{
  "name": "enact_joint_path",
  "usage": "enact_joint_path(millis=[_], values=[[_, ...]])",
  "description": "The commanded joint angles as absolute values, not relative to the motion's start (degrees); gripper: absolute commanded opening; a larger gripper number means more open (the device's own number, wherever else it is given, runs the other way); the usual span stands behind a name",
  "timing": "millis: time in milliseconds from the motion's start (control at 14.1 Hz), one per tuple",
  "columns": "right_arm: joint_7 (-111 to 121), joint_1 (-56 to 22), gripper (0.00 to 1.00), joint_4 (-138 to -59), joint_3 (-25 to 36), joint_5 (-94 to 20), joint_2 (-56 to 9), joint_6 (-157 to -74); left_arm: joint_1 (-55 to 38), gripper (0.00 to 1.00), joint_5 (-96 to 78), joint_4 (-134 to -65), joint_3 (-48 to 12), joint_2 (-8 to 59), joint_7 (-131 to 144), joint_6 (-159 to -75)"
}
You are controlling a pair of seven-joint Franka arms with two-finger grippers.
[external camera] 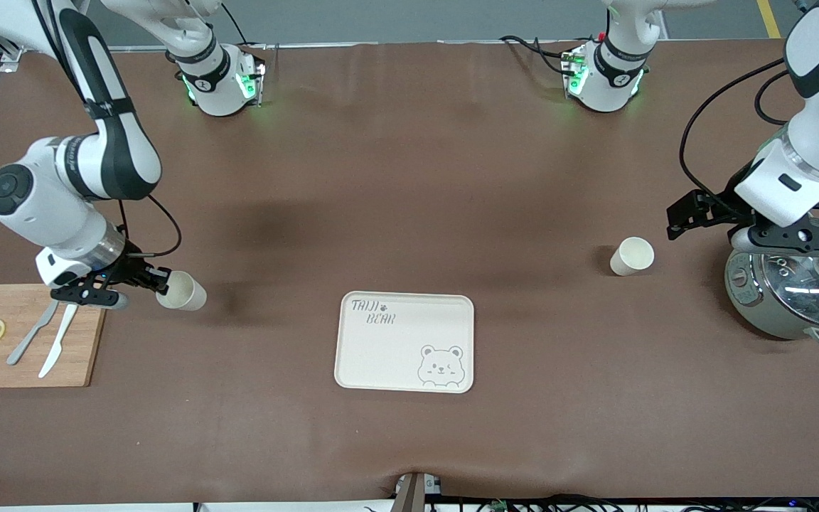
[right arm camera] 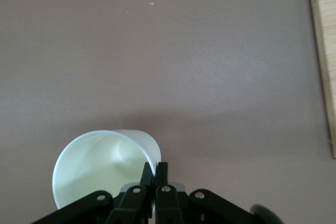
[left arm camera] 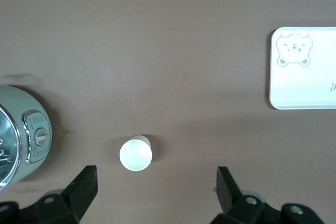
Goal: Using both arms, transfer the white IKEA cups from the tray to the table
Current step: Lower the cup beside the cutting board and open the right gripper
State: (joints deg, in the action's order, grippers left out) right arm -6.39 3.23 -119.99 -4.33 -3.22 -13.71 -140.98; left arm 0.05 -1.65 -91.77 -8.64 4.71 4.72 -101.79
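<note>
One white cup (external camera: 632, 256) stands upright on the brown table near the left arm's end; it also shows in the left wrist view (left arm camera: 136, 154). My left gripper (external camera: 792, 240) hangs open and empty over the edge of the pot, beside that cup; its jaws stand wide apart in the left wrist view (left arm camera: 156, 176). My right gripper (external camera: 162, 284) is shut on the rim of the other white cup (external camera: 183, 291) and holds it tilted well above the table, beside the cutting board. In the right wrist view the right gripper (right arm camera: 156, 169) pinches the cup's wall (right arm camera: 100, 174).
The cream bear tray (external camera: 395, 355) lies mid-table, nearer the front camera than both cups, and shows in the left wrist view (left arm camera: 304, 85). A grey-green pot with glass lid (external camera: 797, 302) stands at the left arm's end. A wooden cutting board (external camera: 82, 355) with cutlery and lemon slices lies at the right arm's end.
</note>
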Motion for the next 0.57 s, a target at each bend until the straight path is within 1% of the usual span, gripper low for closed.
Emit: enact_joint_path(millis=[0,497], values=[[-5.27,3.34,0.0,-120.32,-4.48,-3.87,-16.08,-144.4,-0.09,1.0,-2.46,-89.83,-8.09,4.84,5.19,-101.16],[-5.19,3.6,0.0,-120.23,-4.39,-2.99,-19.33,-148.88,0.18,1.0,-1.76,-88.33,-7.91,4.31,4.22,-99.76]])
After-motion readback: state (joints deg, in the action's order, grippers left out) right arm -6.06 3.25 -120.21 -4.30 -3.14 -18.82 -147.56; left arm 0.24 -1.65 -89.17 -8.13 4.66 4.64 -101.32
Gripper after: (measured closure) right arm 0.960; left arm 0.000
